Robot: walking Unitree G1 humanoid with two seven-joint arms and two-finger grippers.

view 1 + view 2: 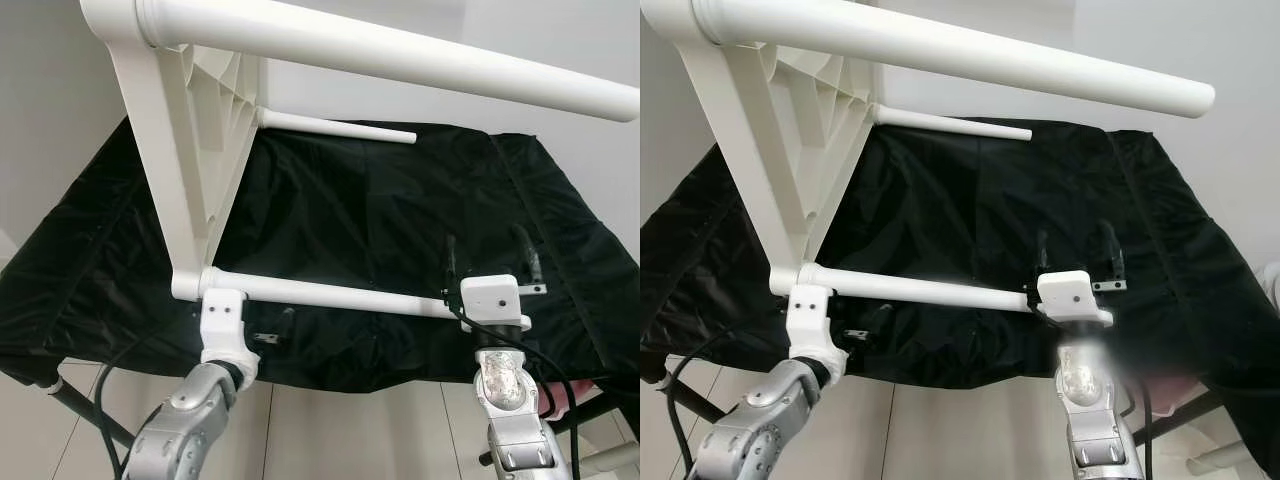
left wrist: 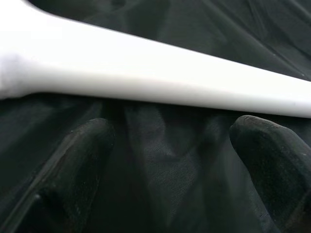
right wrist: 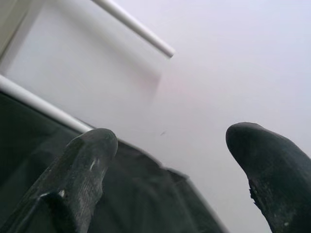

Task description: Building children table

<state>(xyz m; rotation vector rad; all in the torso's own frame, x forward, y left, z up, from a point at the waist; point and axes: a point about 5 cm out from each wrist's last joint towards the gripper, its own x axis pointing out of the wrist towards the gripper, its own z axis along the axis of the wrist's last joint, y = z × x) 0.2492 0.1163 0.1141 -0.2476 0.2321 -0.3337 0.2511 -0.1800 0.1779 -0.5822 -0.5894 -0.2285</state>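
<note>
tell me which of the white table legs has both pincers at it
The lowest leg, running across the black cloth: left pincer under its base, right pincer at its tip. The other two legs sit higher, untouched.

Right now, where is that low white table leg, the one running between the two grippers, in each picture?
Left eye view: low white leg, lower centre, above the black cloth.
Right eye view: it lies lower centre.
Left wrist view: a thick bar beyond the open fingers.
Right wrist view: a thin rod at the cloth's edge, probably it.
Shared landmark: the black cloth.
</note>
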